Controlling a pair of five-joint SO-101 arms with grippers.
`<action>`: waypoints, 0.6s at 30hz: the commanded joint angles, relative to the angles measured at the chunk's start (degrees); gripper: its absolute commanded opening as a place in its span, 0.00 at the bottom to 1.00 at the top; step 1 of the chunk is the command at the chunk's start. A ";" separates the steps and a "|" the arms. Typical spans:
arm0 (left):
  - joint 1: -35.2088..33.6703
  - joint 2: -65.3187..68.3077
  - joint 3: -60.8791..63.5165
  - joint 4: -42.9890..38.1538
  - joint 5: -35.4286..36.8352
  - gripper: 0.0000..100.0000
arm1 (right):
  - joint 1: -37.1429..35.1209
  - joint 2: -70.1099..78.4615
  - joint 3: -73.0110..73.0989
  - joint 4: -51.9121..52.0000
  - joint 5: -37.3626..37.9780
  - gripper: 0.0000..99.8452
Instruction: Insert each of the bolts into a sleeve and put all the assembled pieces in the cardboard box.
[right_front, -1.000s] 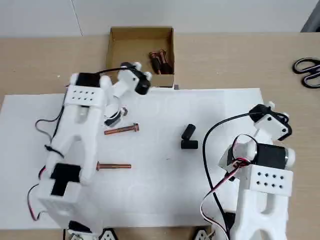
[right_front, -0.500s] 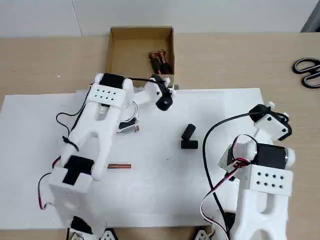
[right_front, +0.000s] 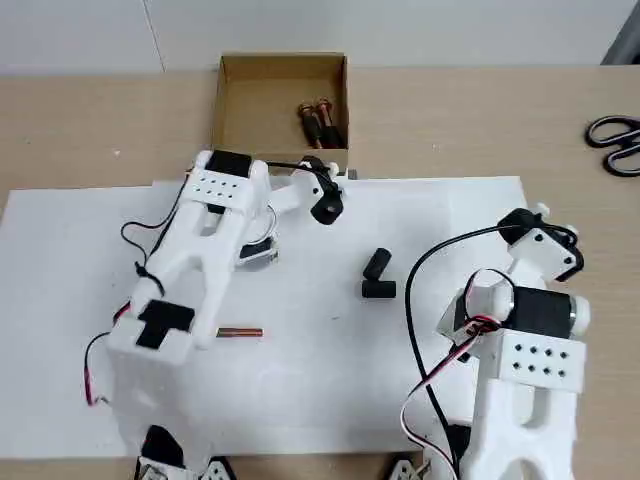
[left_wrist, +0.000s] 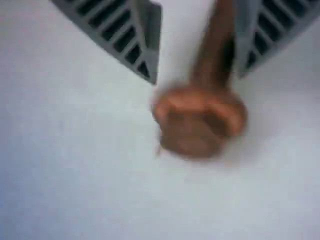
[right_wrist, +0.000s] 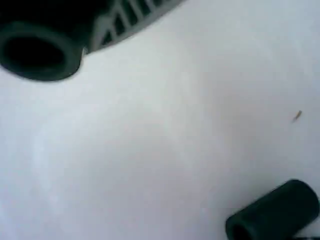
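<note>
The fingers (left_wrist: 125, 35) of the left gripper (left_wrist: 195, 70) stand at a middling width astride a copper bolt (left_wrist: 200, 120). The shank lies against one finger, with a gap to the other. The wrist view is soft, so I take them as not yet closed on it. The bolt lies flat on the white sheet (right_front: 330, 400), head toward the wrist camera, so the fingers straddle the shank, probably so that a squeeze takes it crosswise and leaves the threaded end free for a sleeve.

A second bolt (right_front: 240, 332) lies on the sheet beside the left arm (right_front: 190, 270), partly under it. Two black sleeves (right_front: 376, 264) (right_front: 378, 290) lie close together mid-sheet, between the arms. In the right wrist view, another sleeve (right_wrist: 35, 50) sits against the right gripper (right_wrist: 107, 27), open end toward the camera. Whether it is gripped I cannot tell. If so, it looks presented to take the bolt.

The cardboard box (right_front: 228, 110) stands on the table (right_front: 100, 110) at the sheet's far edge and already holds two assembled pieces (right_front: 320, 120). Scissors (right_front: 615, 142) lie far off to the side.

A second ago the left arm stood further out and the bolt lay in plain sight. It has since swung over the bolt, with only a slight shift in the last half second. The right arm has kept still.
</note>
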 joint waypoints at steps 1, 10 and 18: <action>0.35 0.09 -1.10 -2.81 -0.18 0.10 | 0.57 -1.19 -0.26 -0.92 0.09 0.00; 1.05 2.20 -1.10 -3.69 -0.18 0.08 | 0.57 -1.27 -0.26 -0.92 0.09 0.00; 0.62 1.85 -1.19 -3.08 -0.18 0.00 | 0.40 -1.54 -0.26 -0.92 0.09 0.00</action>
